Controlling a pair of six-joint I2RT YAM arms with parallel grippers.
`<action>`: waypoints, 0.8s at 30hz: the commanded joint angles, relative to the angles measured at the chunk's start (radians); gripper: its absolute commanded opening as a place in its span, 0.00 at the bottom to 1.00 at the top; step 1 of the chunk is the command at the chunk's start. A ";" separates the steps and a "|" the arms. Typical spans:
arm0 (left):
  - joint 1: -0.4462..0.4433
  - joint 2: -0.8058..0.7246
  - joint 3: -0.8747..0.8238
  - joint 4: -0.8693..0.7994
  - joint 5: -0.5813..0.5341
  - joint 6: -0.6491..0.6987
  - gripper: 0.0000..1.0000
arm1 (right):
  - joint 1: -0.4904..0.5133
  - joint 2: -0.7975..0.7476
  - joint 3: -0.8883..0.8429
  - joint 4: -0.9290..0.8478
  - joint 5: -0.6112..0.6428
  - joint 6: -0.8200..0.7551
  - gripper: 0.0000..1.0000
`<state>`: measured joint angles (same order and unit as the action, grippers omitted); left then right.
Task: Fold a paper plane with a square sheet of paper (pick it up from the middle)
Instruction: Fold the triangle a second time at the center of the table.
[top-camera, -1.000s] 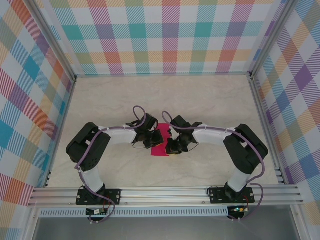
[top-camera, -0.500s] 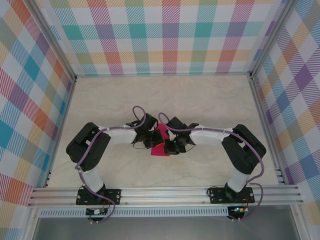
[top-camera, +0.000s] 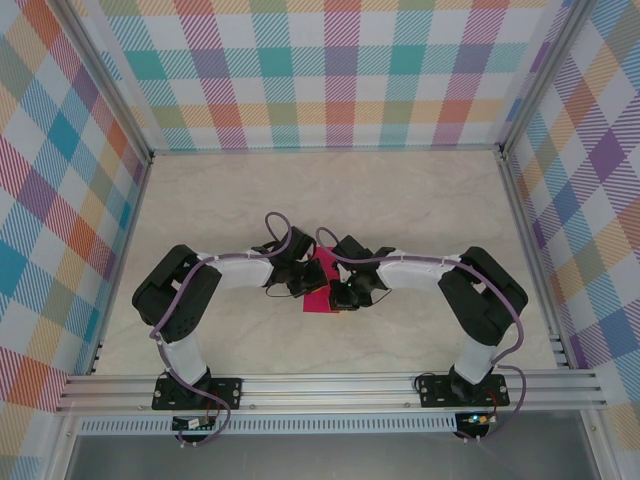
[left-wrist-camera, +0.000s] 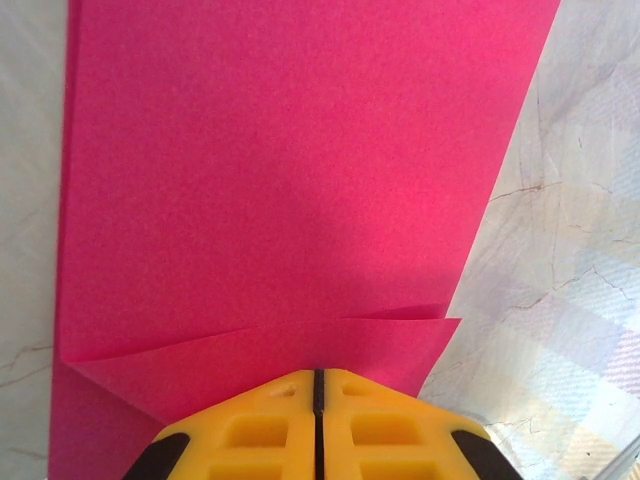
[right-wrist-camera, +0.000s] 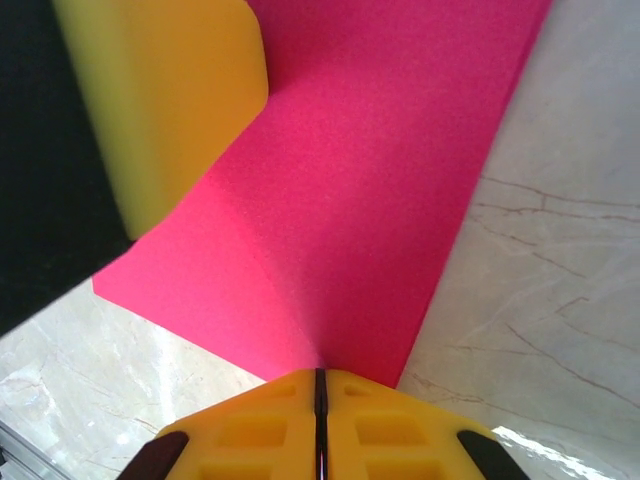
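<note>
Left gripper (left-wrist-camera: 318, 378): fingers closed tight, tips touching the folded edge of the paper.
Pink paper (left-wrist-camera: 270, 170): in the middle of the table (top-camera: 400, 200), between the two grippers, partly folded.
Right gripper (right-wrist-camera: 320, 378): fingers closed tight, pinching one corner of the paper, which curves up to it.

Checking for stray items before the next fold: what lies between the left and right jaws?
The partly folded pink paper lies there, seen in the top view; each wrist view shows it running right up to the shut jaws.
</note>
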<state>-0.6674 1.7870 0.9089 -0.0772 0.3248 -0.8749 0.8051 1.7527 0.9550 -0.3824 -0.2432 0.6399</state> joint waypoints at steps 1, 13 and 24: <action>-0.006 0.066 -0.044 -0.101 -0.049 -0.004 0.08 | 0.004 0.022 0.012 -0.058 0.034 0.003 0.09; -0.005 0.070 -0.040 -0.125 -0.067 0.009 0.08 | 0.002 0.009 -0.027 -0.063 0.031 0.002 0.09; -0.003 0.080 -0.050 -0.125 -0.070 0.014 0.07 | -0.049 -0.016 -0.142 0.063 -0.145 -0.002 0.09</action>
<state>-0.6674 1.7885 0.9085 -0.0776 0.3244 -0.8742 0.7601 1.7294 0.8684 -0.2657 -0.3431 0.6395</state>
